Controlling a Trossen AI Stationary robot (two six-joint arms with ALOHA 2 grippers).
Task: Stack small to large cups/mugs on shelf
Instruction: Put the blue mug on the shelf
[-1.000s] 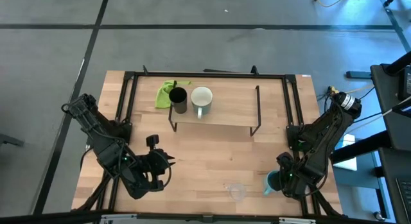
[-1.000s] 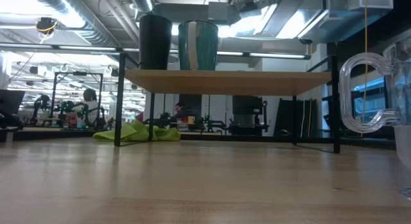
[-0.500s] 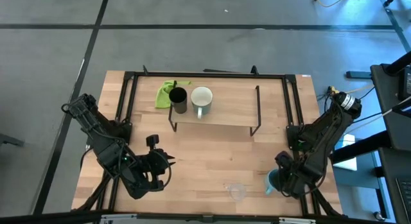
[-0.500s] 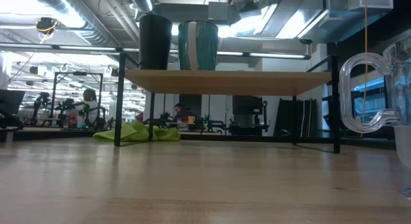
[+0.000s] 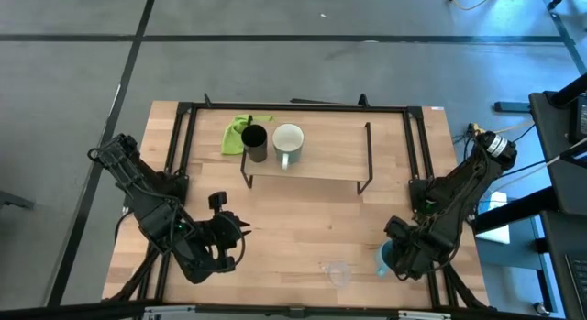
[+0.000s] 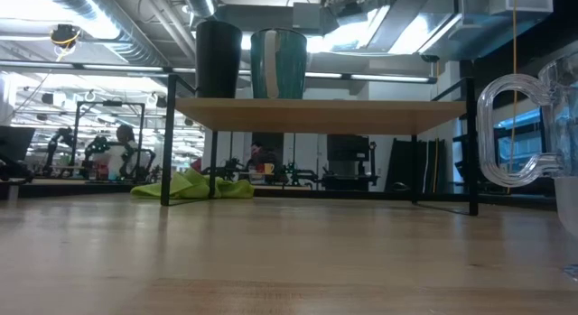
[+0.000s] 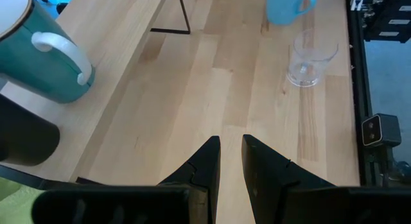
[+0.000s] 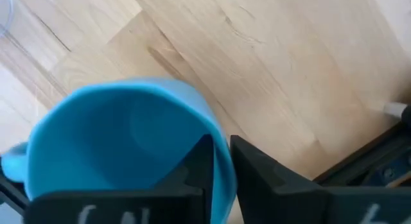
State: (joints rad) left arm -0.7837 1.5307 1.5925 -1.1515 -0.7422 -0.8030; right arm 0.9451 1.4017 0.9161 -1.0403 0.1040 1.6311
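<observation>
Gripping the rim of the light blue handled mug (image 8: 122, 147), the right tool (image 8: 218, 169) sits at the near right corner of the light-wood counter (image 5: 303, 219); one finger is inside the mug and one outside, pinched on the wall. In the high view that right tool (image 5: 401, 256) covers most of the mug (image 5: 384, 258), which stands on the counter just beside the clear transparent cup (image 5: 337, 273).

The low rectangular light-wood shelf on thin black legs (image 5: 321, 164) stands toward the far side of the counter. On its left end stand the black cup (image 5: 256, 142) and the white handled mug (image 5: 288, 143), close together; the low view shows both upright on the board. A crumpled green cloth (image 5: 237, 133) lies on the counter behind the black cup.

The left tool (image 5: 229, 233) waits over the near left part of the counter, well apart from the shelf. Its wrist view shows its two dark fingers (image 7: 207, 169) nearly together with a narrow gap and nothing between them.
</observation>
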